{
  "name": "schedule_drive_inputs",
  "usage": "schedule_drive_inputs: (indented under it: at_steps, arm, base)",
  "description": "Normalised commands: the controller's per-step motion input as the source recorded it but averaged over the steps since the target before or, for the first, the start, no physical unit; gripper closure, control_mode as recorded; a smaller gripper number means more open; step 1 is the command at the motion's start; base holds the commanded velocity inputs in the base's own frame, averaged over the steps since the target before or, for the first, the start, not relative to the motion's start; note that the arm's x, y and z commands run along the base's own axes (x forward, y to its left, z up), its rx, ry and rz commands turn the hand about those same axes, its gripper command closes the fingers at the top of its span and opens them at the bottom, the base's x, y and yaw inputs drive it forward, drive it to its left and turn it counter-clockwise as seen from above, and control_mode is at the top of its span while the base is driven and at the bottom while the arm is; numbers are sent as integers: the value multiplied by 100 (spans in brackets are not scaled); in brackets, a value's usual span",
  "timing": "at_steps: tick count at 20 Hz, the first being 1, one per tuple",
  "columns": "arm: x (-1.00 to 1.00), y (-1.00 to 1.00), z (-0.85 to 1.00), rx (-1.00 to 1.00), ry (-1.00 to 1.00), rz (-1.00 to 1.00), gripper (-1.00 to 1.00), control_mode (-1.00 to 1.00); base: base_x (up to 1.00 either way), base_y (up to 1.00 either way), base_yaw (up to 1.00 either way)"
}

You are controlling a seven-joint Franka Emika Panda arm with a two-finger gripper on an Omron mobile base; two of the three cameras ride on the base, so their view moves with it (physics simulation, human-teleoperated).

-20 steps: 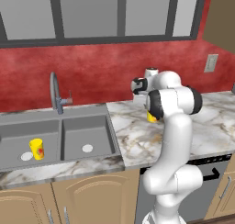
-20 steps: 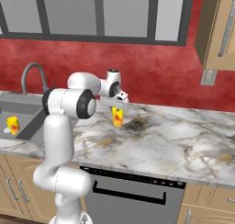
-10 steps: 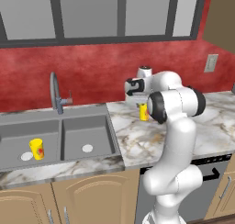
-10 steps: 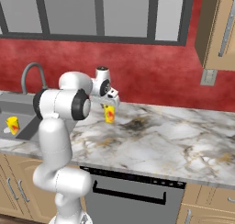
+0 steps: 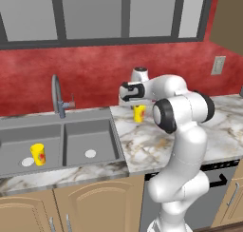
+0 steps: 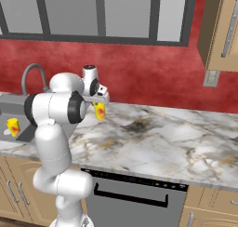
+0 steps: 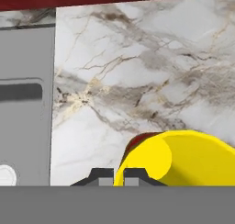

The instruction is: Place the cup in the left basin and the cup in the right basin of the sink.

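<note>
Left base view: my end effector [image 5: 138,106], now clamped on the yellow red-marked cup [image 5: 139,114], has carried it toward the grey right basin [image 5: 90,140].

One cup [image 5: 38,153] in left basin [image 5: 14,145] (other cup [image 5: 139,113] above counter [image 5: 142,140])

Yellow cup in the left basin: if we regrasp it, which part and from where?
Take the yellow cup by its rim wall, straight from above, one finger inside the mouth. It seems to stand upright, mouth up, and the left basin walls around it would likely block a sideways approach.
</note>
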Motion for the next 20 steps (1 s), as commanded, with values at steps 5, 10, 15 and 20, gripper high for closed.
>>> schedule_drive_inputs:
  at_steps: [5,10,15,20]
  arm:
    - [-4,56,17,-1,-6,17,100,-100]
    - [-1,54,13,0,-7,17,100,-100]
    - [0,48,1,0,-1,17,100,-100]
    - [0,40,0,0,0,17,100,-100]
  base:
    - [0,0,0]
    - [0,0,0]
    - [0,0,0]
    - [0,0,0]
